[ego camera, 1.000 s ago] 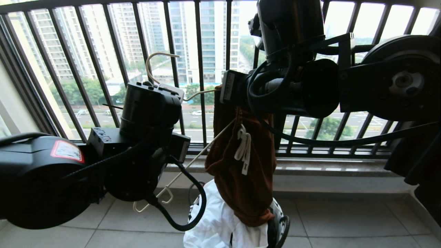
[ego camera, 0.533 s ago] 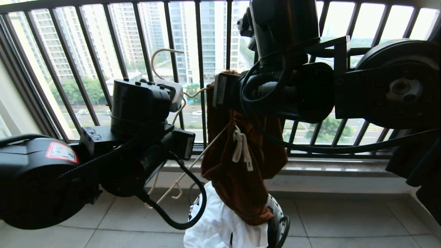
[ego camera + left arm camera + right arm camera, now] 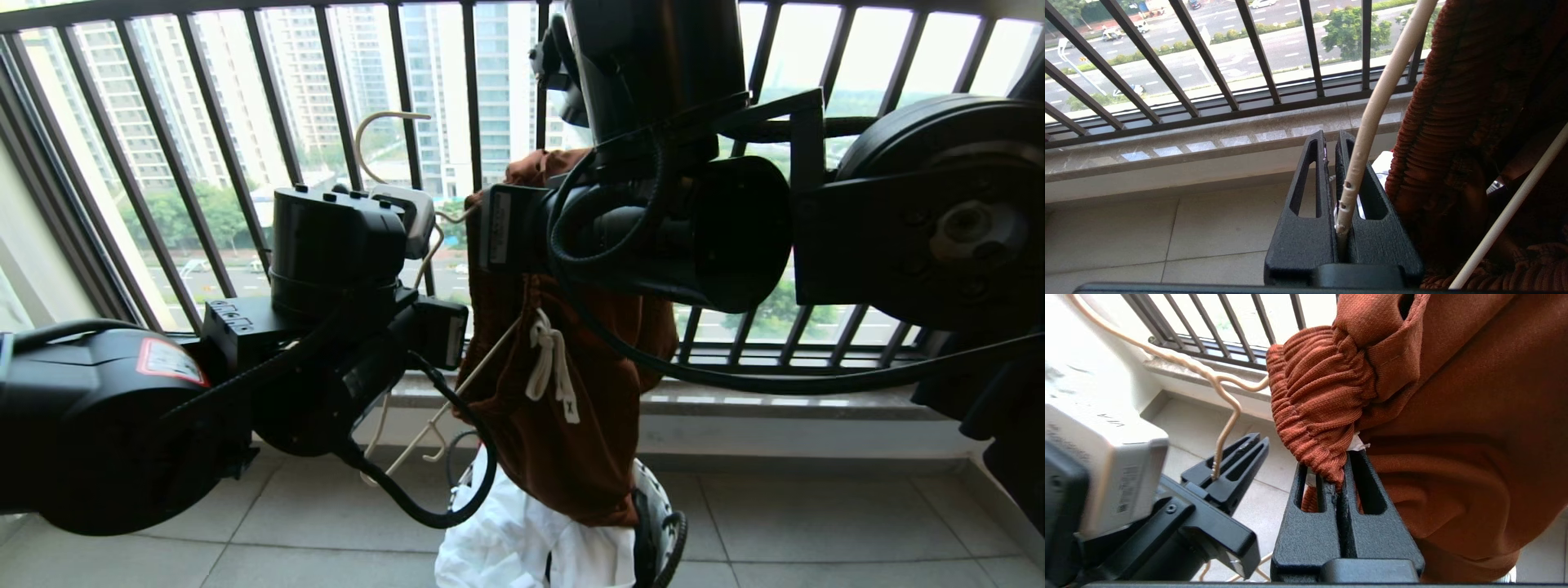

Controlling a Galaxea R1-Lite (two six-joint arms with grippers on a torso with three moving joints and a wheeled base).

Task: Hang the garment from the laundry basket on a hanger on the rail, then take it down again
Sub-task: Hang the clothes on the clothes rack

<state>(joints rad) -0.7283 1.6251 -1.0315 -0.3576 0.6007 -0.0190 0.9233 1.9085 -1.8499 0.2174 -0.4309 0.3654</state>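
Note:
The garment (image 3: 571,441), rust-brown shorts with a white drawstring, hangs in front of me. My right gripper (image 3: 1337,461) is shut on its ribbed waistband (image 3: 1314,396). The cream hanger (image 3: 384,118) stands tilted beside the garment, its hook pointing up. Its lower arm (image 3: 408,453) slants down toward the floor. My left gripper (image 3: 1331,136) is shut on one of the hanger's arms, close beside the garment (image 3: 1457,102). The right wrist view shows the left gripper (image 3: 1261,437) just beside the right one. Little of the laundry basket (image 3: 657,510) shows below the garment. The rail is out of view.
The black balcony railing (image 3: 473,122) and a stone sill (image 3: 775,400) stand close behind both arms. A white cloth (image 3: 514,539) lies at the basket on the tiled floor. A dark garment (image 3: 1004,392) hangs at the right edge.
My right arm has carried the garment to the left. The hanger in my left gripper has tilted, its lower end swinging right. Both grips have held.

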